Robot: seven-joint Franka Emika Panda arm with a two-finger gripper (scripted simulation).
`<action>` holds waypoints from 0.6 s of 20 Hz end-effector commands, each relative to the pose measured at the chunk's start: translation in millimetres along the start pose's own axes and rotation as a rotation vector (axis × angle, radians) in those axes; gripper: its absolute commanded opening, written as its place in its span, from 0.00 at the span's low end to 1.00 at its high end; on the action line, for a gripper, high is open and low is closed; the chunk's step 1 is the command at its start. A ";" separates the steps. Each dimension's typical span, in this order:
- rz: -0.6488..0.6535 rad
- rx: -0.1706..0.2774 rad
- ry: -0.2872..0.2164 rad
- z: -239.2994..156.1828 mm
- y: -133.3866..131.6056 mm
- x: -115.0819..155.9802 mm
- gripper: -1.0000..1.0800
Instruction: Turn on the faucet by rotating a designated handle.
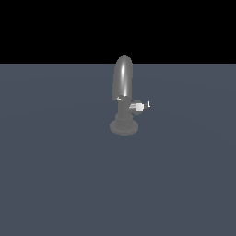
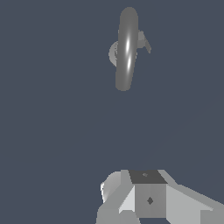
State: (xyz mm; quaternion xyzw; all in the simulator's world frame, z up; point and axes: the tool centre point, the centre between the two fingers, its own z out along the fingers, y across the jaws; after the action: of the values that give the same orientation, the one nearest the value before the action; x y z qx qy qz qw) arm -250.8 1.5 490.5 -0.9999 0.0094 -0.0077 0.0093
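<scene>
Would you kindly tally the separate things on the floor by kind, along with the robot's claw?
Faucet: 1
Handle on the faucet's column: 1
Claw (seen only in the wrist view, fingertips out of frame): 1
Total: 3

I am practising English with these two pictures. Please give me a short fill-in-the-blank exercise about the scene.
1. The faucet stands on a round flared ____.
2. The handle juts toward the exterior view's ____.
3. The handle ends in a thin ____ bar.
4. In the exterior view, the robot arm is ____.

Missing words: base; right; white; absent

Glossy grey metal faucet on matt slate floor
</scene>
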 end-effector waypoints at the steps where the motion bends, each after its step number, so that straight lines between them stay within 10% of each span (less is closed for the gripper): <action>1: 0.000 0.000 0.000 0.0 0.0 0.0 0.00; 12: 0.041 0.019 -0.044 -1.3 -4.1 14.6 0.00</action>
State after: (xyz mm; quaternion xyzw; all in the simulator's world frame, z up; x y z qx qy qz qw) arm -239.6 4.4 491.9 -0.9995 0.0248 0.0090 0.0168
